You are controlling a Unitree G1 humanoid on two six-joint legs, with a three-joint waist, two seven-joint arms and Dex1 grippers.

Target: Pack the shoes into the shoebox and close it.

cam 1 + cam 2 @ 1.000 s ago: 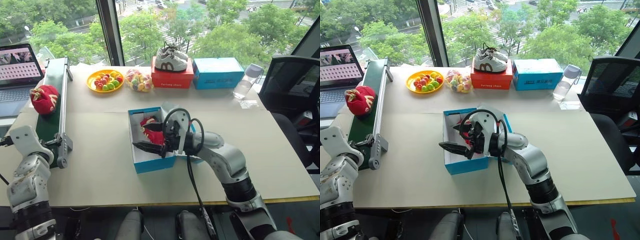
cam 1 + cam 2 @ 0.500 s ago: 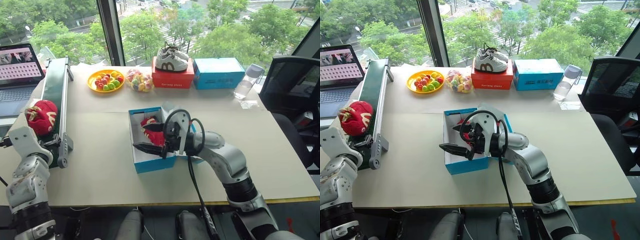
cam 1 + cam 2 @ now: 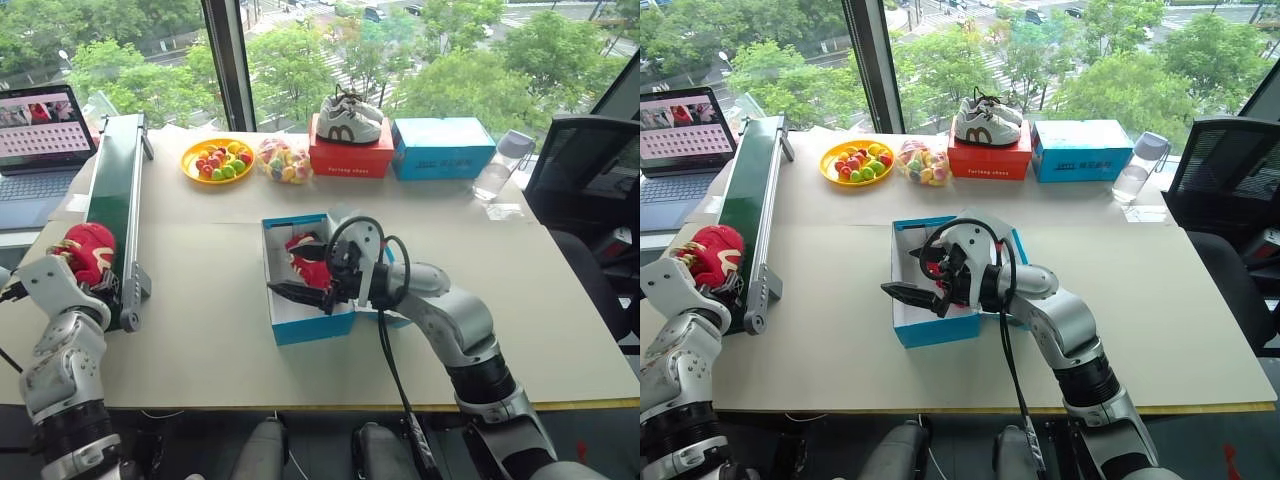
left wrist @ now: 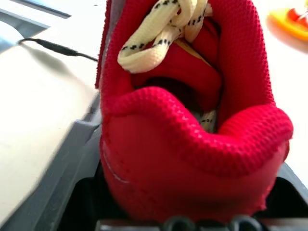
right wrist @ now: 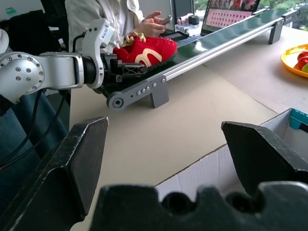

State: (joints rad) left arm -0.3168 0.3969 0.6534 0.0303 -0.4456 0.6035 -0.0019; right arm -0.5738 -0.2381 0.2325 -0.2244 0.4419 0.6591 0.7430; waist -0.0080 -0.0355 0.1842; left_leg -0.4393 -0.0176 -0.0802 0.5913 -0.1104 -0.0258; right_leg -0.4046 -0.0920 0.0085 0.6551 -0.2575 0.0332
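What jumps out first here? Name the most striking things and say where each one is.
The bright red shoe at the near end of the green conveyor, with the left pincer at its heel. Next, the open blue shoebox mid-table with the other red shoe inside, the right pincer hovering open over it. At the far edge, white-and-grey sneakers sit on a red box.
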